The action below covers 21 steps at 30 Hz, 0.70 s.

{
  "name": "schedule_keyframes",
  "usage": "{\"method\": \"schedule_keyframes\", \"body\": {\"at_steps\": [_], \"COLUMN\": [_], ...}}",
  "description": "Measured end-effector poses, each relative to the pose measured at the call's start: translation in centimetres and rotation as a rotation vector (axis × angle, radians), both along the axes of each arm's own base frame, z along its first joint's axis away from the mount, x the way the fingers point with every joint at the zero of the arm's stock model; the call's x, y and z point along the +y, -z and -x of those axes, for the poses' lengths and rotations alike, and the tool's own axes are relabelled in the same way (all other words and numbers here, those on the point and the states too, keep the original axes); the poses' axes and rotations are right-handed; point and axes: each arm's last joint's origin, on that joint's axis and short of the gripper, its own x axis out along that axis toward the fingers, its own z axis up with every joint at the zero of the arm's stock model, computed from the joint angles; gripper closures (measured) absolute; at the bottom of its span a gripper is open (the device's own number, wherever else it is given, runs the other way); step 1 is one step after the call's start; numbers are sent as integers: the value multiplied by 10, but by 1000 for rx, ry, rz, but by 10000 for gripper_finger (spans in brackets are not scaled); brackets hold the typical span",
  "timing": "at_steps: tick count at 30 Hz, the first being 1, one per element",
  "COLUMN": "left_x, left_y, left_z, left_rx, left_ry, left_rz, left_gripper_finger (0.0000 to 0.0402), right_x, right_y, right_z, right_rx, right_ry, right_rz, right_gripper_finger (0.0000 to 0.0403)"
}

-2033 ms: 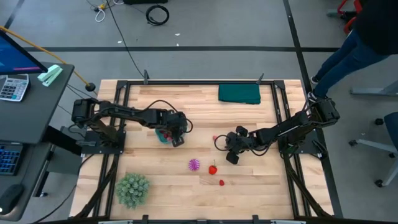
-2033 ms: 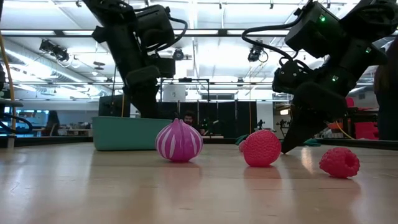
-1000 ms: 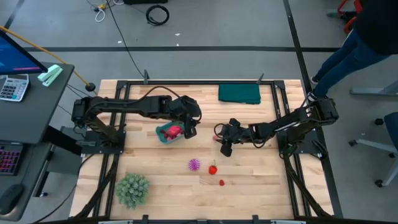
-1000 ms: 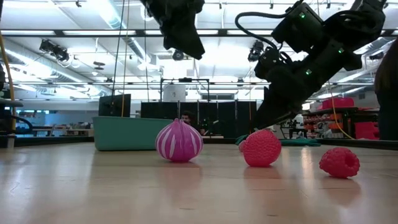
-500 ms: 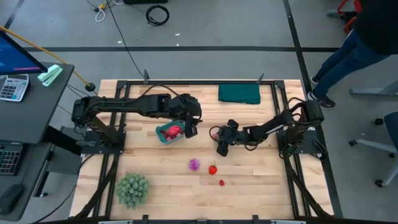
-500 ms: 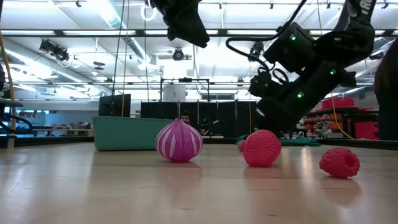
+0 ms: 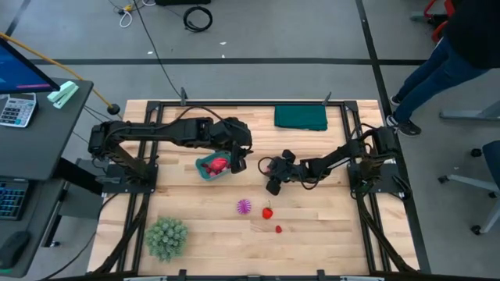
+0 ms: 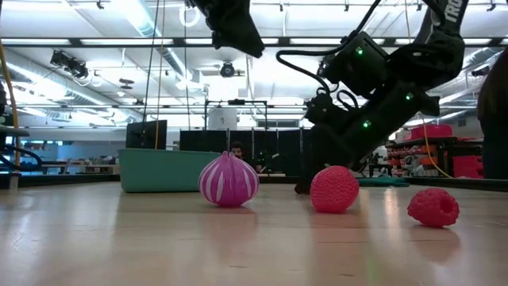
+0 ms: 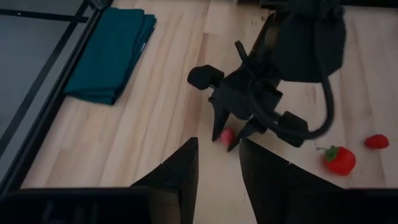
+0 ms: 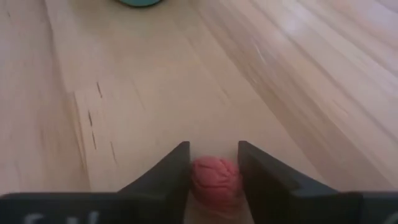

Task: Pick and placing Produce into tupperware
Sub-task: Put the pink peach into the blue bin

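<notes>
Red raspberry [image 10: 214,179] sits low on the worktop [image 7: 312,226] between the right hand's [image 10: 213,163] 2 fingers, apparently pinched, so lift straight before carrying it left to the teal tupperware [image 7: 209,167], over which the left hand [image 9: 216,163] hangs slightly spread.

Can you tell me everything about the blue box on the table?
The tupperware is a small, shallow teal tub that looks like plastic, with rounded corners and no lid. It sits flat on the wooden table, left of the middle. A red piece of produce lies inside it. The left hand hangs just beside it, not touching it.
</notes>
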Motion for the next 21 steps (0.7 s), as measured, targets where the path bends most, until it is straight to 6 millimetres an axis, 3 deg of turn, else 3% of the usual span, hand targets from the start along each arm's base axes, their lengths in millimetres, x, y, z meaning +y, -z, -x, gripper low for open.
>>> {"method": "schedule_keyframes", "body": {"at_steps": [7, 13, 17, 21], "left_x": [-2, -5, -6, -6], "left_y": [-37, -75, -94, -105], "left_z": [37, 80, 105, 122], "left_rx": [-70, -203, -278, -331], "left_ry": [-2, -3, -21, -48], "left_rz": [-3, -11, -34, -56], "left_gripper_finger": [307, 331, 342, 349], "right_x": [0, 1, 1, 1], "right_y": [-11, -17, -39, -74], "right_z": [3, 0, -21, -51], "right_rx": [-11, -70, -197, -305], "right_ry": [19, -13, -55, -105], "right_rz": [-43, -33, 18, 103], "right_gripper_finger": [335, 345, 341, 341]}}
